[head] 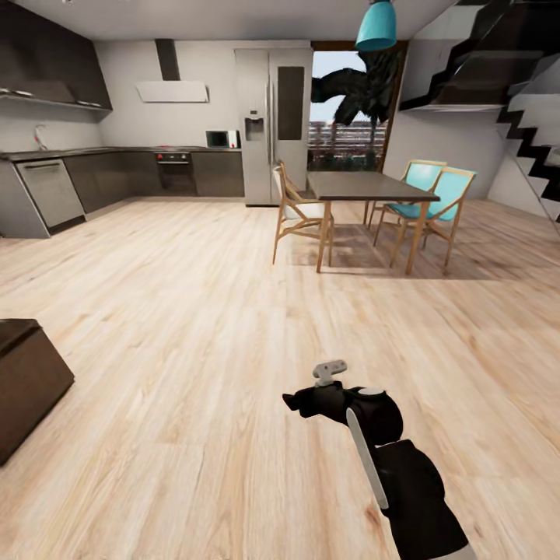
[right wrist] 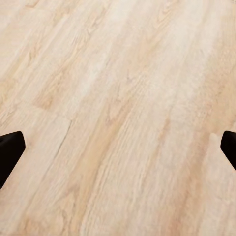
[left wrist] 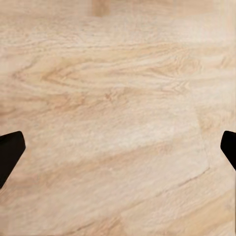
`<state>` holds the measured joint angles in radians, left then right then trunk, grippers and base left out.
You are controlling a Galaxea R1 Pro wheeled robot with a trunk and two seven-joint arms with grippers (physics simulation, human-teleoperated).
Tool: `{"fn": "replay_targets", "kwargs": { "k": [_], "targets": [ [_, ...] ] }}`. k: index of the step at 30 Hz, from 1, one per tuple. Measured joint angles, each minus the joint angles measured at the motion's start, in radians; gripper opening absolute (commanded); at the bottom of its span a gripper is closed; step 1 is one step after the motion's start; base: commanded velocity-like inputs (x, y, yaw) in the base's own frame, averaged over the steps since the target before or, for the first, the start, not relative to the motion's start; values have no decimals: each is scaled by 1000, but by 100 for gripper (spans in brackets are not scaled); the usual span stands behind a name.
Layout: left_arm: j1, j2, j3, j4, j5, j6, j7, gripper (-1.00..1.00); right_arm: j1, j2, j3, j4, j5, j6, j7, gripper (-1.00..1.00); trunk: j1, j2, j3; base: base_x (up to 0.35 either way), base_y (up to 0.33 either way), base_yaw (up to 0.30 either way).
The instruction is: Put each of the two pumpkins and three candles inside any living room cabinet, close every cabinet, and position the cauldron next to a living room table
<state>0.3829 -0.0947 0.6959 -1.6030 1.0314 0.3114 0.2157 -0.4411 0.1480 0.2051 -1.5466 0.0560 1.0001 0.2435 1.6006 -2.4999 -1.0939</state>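
Rolling over pale wood floor (head: 179, 327), the robot shows one black arm (head: 389, 459) at lower right, cut off by the frame edge. A dark brown block (head: 27, 381) at lower left is cropped. Dining table (head: 365, 187) and fridge (head: 272, 117) sit upper centre. Both wrist views show fingertips (left wrist: 11, 150) (right wrist: 11, 147) spread wide apart over bare planks. No writing is legible.

My right arm (head: 404, 474) is reaching up from five o'clock in the head view, wrist bent toward nine o'clock. I am holding my left gripper (left wrist: 118, 147) and right gripper (right wrist: 118, 147) with fingers spread wide, gripping nothing.
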Motion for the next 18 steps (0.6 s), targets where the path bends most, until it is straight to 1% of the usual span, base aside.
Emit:
{"fn": "replay_targets", "kwargs": {
  "k": [1,3,5,7,9,10,13,18],
  "targets": [
    [5,-10,10,1,-1,-3,-19,100,0,-1,0,0,0,0,0,100,0,0,0,0,321,283],
    [10,-22,23,3,-3,-6,-36,100,0,-2,-1,-1,0,0,0,100,0,0,0,0,320,283],
    [13,-28,37,4,-4,-7,-43,100,0,-2,-1,-1,0,0,0,100,0,0,0,0,320,284],
    [17,-41,70,5,-3,-7,-49,100,0,-3,-1,-2,-1,0,0,100,0,0,0,0,320,284],
    [18,-47,86,6,-4,-7,-52,100,0,-3,-1,-2,-1,0,0,100,0,0,0,3,316,283],
    [19,-51,113,7,-5,-5,-54,100,0,-5,-1,-2,0,0,1,100,0,0,0,9,285,283],
    [19,-53,122,8,-6,-6,-54,100,1,-5,0,-2,-1,0,1,100,0,0,0,9,174,284],
    [19,-51,127,8,-6,-5,-53,100,1,-6,0,-2,0,1,1,100,0,0,0,3,56,285]
  ]
}}
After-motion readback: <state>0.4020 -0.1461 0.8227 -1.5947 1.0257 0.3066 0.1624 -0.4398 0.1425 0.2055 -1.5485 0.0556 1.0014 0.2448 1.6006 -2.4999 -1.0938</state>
